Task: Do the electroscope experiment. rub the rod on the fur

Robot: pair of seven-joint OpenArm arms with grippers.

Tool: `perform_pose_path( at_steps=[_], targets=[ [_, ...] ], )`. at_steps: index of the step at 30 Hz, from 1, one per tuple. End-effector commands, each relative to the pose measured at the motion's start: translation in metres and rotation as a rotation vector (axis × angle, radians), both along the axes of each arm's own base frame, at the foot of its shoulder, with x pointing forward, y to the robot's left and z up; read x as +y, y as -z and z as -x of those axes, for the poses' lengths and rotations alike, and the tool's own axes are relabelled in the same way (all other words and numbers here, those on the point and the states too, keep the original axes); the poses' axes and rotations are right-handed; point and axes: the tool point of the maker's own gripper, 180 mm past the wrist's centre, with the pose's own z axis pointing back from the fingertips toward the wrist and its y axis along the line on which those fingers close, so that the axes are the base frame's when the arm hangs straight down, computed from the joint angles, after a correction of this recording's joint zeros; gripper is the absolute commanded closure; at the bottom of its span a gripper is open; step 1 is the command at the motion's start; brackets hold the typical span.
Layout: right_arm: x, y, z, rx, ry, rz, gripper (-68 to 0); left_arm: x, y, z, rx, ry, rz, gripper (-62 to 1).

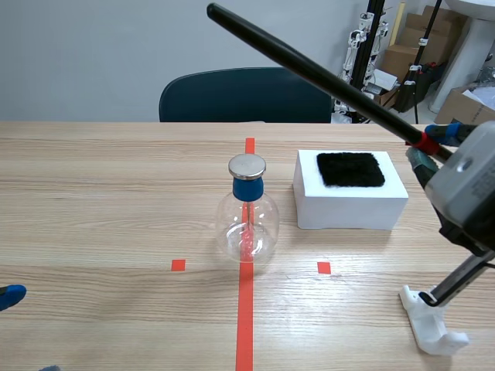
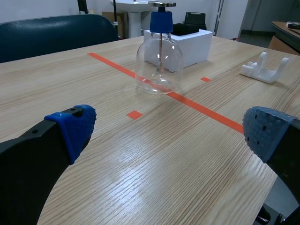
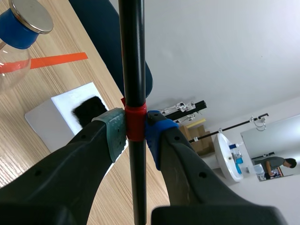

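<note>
Plainly the right claw (image 3: 135, 133) has the rod (image 1: 309, 69) in a firm grip: its two pads press from either side on the red band (image 3: 134, 123) near one end. The long black shaft juts free, slanting up and across toward the chair (image 1: 240, 94). Gripping so close to the end leaves nearly the whole length bare, which I judge is what rubbing needs. The rod hangs in the air, raised well clear of the fur (image 1: 350, 168) and touching nothing.

The fur is a black patch lying flat on top of a white block (image 1: 352, 210). The block lifts it off the surface (image 1: 116, 193) and probably gives a steady bed to stroke against.

Just beside the block, apart from it, stands the electroscope (image 1: 247, 224), a glass flask with a blue collar and a metal disc (image 1: 247, 165) on top, set on the middle tape line. That flask is the likely obstacle, since the rod's long free end could sweep the disc as it comes down to the fur.

A white stand (image 1: 433, 325) lies on the surface near the right arm, away from the block. The left claw (image 2: 171, 131) is spread wide with nothing between its pads. It is low over the surface at the near left, well apart from the flask and block.
</note>
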Motion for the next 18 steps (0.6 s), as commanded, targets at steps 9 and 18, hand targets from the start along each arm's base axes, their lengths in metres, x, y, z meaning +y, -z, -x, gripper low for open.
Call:
perform_pose_path(
  at_steps=[9,18],
  targets=[
    [0.0014,-0.0069,-0.0012,-0.029,-0.010,-0.003,-3.7,0.0025,-0.0129,-0.0018,-0.046,0.001,0.033,-62.3],
    [-0.0021,-0.0061,-0.0025,-0.030,0.005,0.015,-3.7,0.0025,-0.0129,-0.0018,-0.046,0.001,0.033,-62.3]
  ],
)
